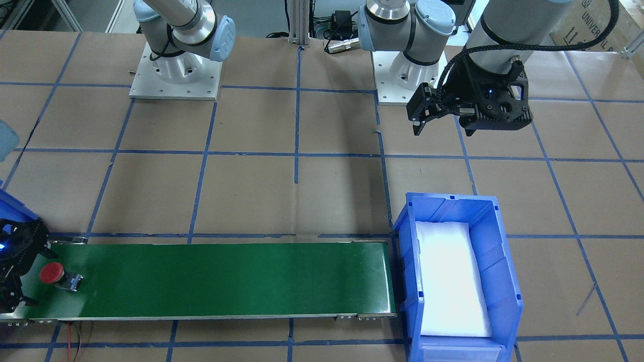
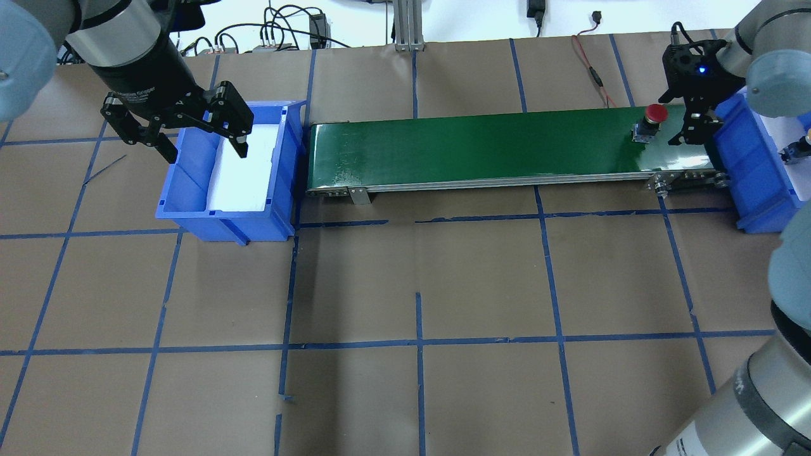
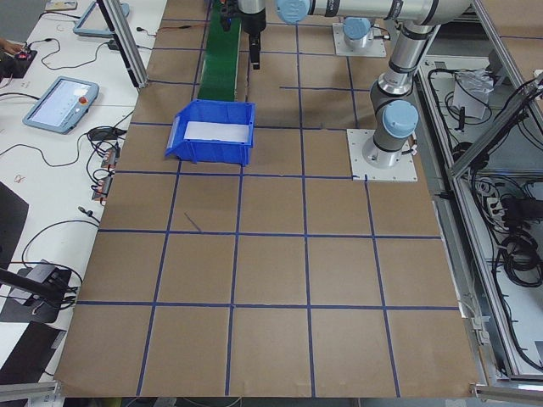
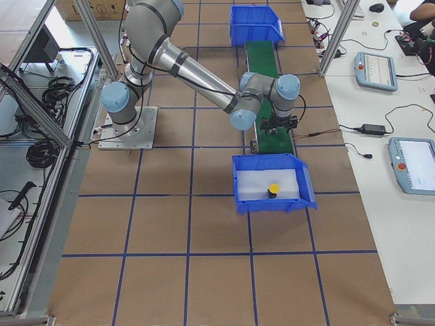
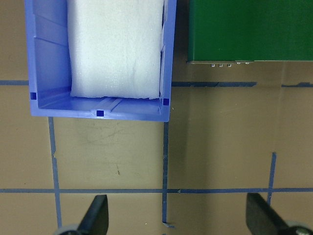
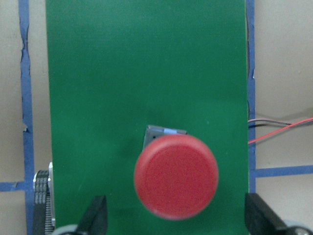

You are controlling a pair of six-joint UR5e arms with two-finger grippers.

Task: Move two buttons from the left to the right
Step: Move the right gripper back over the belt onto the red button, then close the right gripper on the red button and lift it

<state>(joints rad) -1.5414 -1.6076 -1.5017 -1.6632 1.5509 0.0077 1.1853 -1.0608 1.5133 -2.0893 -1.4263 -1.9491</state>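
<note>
The red-capped button (image 1: 52, 273) stands on the green conveyor belt (image 1: 211, 279) at its right-arm end; it also shows in the overhead view (image 2: 655, 113) and fills the right wrist view (image 6: 176, 176). My right gripper (image 2: 687, 123) hangs open right by it, its fingers (image 6: 95, 218) wide apart to either side and not touching it. The yellow-capped button (image 4: 273, 189) lies on white foam in the right blue bin (image 4: 272, 204). My left gripper (image 2: 204, 147) is open and empty, held high by the left blue bin (image 2: 184, 209).
The left bin (image 1: 412, 281) holds only a white foam pad (image 5: 117, 49) and butts against the belt's end. The right bin (image 2: 747, 152) stands at the belt's other end. Red and black wires (image 2: 592, 69) run behind the belt. Brown paper with blue tape lines covers the table.
</note>
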